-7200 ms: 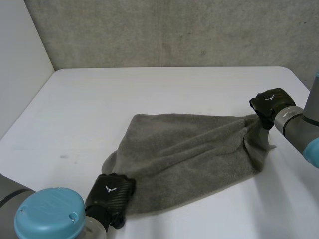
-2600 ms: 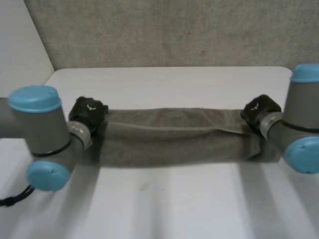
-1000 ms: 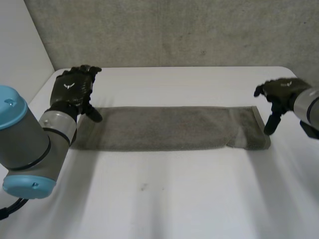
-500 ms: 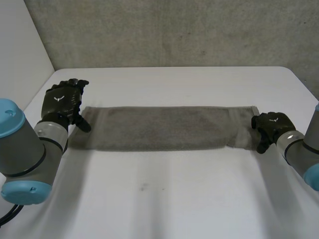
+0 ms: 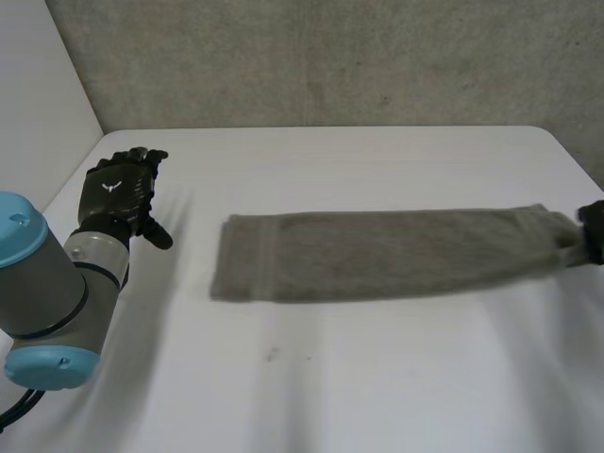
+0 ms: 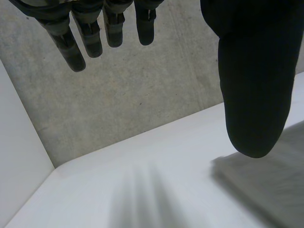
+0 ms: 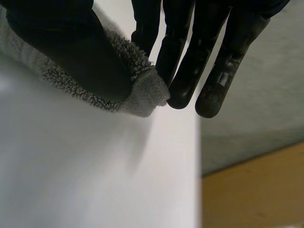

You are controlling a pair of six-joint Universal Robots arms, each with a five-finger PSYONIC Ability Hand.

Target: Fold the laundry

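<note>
A grey towel (image 5: 387,255), folded into a long narrow strip, lies across the white table (image 5: 359,387). My right hand (image 5: 595,231) is at the table's right side, shut on the towel's right end. In the right wrist view the thumb (image 7: 71,52) pinches the towel end (image 7: 145,92) against the fingers (image 7: 190,57). My left hand (image 5: 118,189) hovers over the table's left side with its fingers (image 6: 90,33) straight and spread, holding nothing. It is well clear of the towel's left end (image 6: 270,175), which lies beyond its thumb (image 6: 251,85).
A grey concrete wall (image 5: 330,57) runs behind the table and a white panel (image 5: 38,113) stands at its left. In the right wrist view the table's right edge (image 7: 197,156) lies just beyond my fingertips, with brown floor (image 7: 256,190) past it.
My right hand has shut on the towel's right end and dragged the whole strip to the right. The towel's left end has slid away from my left hand, which has stayed put.
</note>
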